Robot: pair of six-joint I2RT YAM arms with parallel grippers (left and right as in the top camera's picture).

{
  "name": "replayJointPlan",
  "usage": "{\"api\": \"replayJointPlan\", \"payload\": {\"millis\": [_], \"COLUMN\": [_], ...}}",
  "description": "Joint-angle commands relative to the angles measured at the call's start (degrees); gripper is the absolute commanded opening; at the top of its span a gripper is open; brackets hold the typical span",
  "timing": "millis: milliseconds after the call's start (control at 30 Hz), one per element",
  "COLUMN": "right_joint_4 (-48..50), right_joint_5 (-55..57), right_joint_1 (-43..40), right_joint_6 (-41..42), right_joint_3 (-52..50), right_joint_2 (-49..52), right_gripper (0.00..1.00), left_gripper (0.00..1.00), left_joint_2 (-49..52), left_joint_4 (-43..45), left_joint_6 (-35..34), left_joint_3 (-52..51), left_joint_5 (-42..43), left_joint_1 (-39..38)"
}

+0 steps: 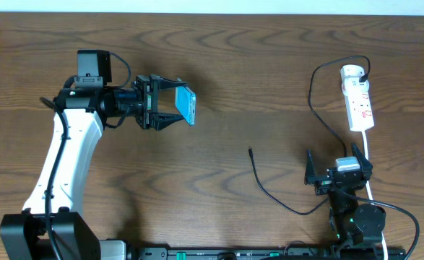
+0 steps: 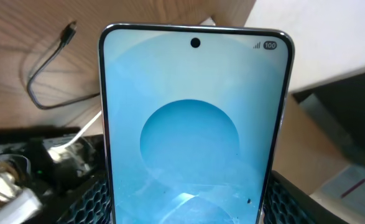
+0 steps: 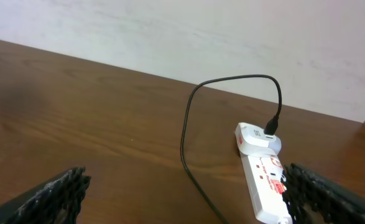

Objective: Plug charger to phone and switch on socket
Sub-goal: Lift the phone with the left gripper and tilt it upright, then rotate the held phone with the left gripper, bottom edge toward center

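Your left gripper (image 1: 183,102) clamps phone (image 1: 190,108) by its side edges; right gripper (image 1: 336,157) spread wide, empty, socket (image 1: 358,97) ahead, table (image 1: 269,72) open leftward.

The premises are presenting as a robotics lab workstation: a white arm (image 1: 66,148) and a black arm (image 1: 356,217) are standing at the near edge of a dark wood-grain tabletop (image 1: 269,79), and a plain pale wall (image 3: 232,37) is bounding it.

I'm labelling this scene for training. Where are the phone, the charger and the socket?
phone (image 2: 194,137): left wrist view, middle of its lit screen.
charger (image 1: 251,152): overhead view, connector at its free end.
socket (image 1: 360,105): overhead view, middle of the white strip.
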Motion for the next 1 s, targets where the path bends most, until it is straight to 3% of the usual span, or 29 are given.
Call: {"api": "replayJointPlan", "payload": {"millis": [0,233,667,800,967], "right_joint_4": [-0.11,-0.11,-0.11,-0.11,-0.11], "right_joint_5": [0.22,0.22,0.2,0.2,0.2], "right_joint_1": [-0.24,-0.24,-0.24,-0.24,-0.24], "right_joint_6": [0.87,0.87,0.87,0.87,0.87], "right_joint_3": [-0.15,-0.15,-0.15,-0.15,-0.15], "right_joint_2": [-0.31,-0.31,-0.31,-0.31,-0.31], "right_gripper": [0.99,0.99,0.99,0.99,0.99], "left_gripper": [0.07,0.07,0.07,0.08,0.08], "left_joint_2": [-1.18,-1.18,-1.18,-1.18,-1.18], "left_joint_4": [0.11,0.13,0.13,0.11,-0.46], "left_joint_6": [-8.94,-15.5,-15.63,-11.5,-2.03], "left_joint_3": [0.72,0.72,0.72,0.72,0.72], "left_joint_5": [-0.35,-0.31,-0.42,-5.4,-18.53], "left_joint_1": [0.31,0.31,0.31,0.31,0.24]}}
